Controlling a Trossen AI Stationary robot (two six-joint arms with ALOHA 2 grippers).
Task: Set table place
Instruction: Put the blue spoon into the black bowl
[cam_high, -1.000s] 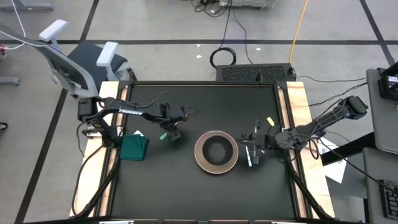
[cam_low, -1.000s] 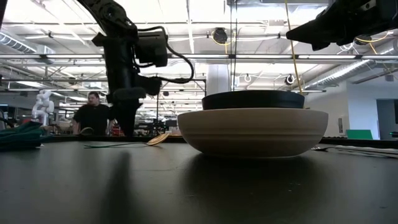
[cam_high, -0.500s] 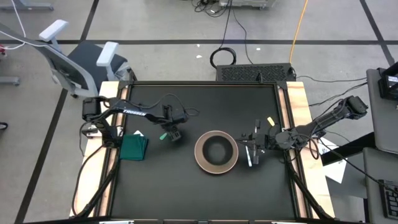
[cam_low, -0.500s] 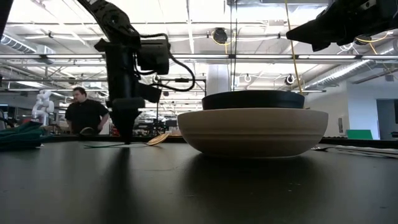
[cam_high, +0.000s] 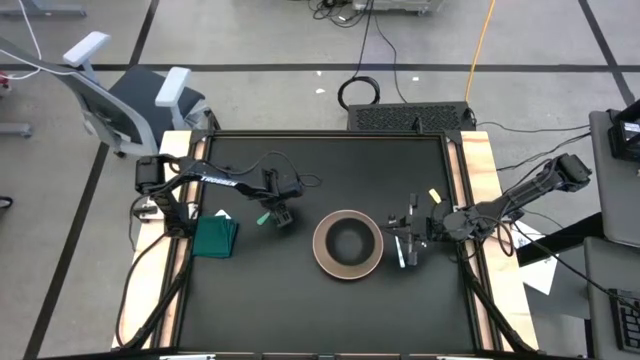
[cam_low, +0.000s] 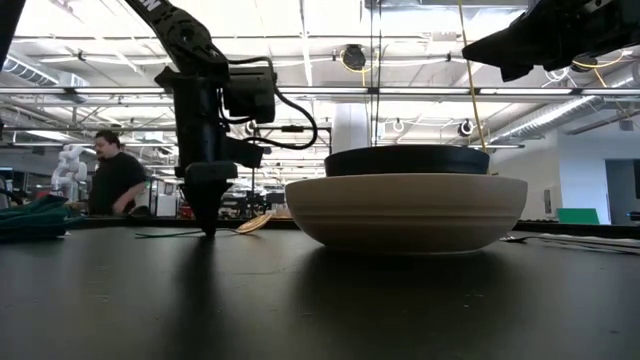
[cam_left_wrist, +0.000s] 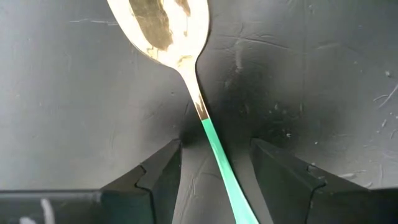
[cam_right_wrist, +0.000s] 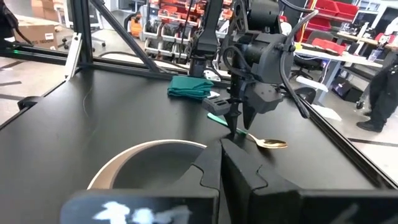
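Left gripper (cam_left_wrist: 214, 165), fingers spread, straddles the green handle of the spoon (cam_left_wrist: 180, 56) lying on the table (cam_high: 300, 300), left of the plate (cam_high: 348, 245); right gripper (cam_high: 412, 238), fingers together, hovers right of the plate, above the fork (cam_high: 401, 252)

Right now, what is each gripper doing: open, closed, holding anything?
Left gripper: open, fingers down either side of the spoon handle, nothing gripped yet.
Right gripper: closed, empty, near the plate.
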